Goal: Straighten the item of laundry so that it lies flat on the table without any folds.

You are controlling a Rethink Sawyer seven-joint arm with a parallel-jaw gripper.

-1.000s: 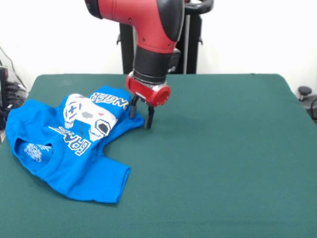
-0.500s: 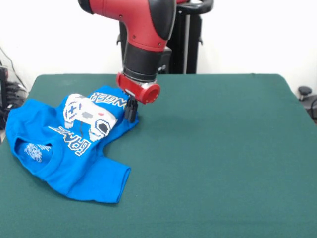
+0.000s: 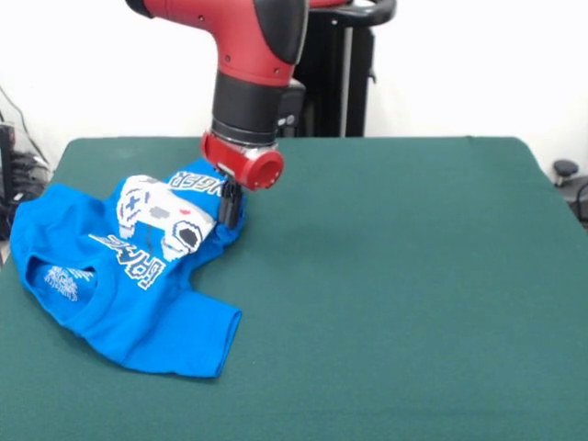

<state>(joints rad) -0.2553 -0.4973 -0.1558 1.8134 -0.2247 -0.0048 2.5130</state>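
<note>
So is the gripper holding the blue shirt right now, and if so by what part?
Yes, it seems so: the gripper looks shut on the T-shirt, pinching the bunched edge beside the lettering, on the side nearest the bare middle of the table.

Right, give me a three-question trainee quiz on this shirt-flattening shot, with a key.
1. True or false: the blue T-shirt lies fully flat with no folds on the green table.
2. Where is the gripper?
A. Over bare cloth near the table's right edge in the picture
B. At the shirt's edge beside the lettering
C. Lifted high, clear of everything
3. Fill in: the white print on the shirt shows a game ______.

Key
1. False: the shirt is bunched, at the edge by the gripper.
2. B: the fingers look drawn together on the shirt's edge.
3. Controller.
</note>
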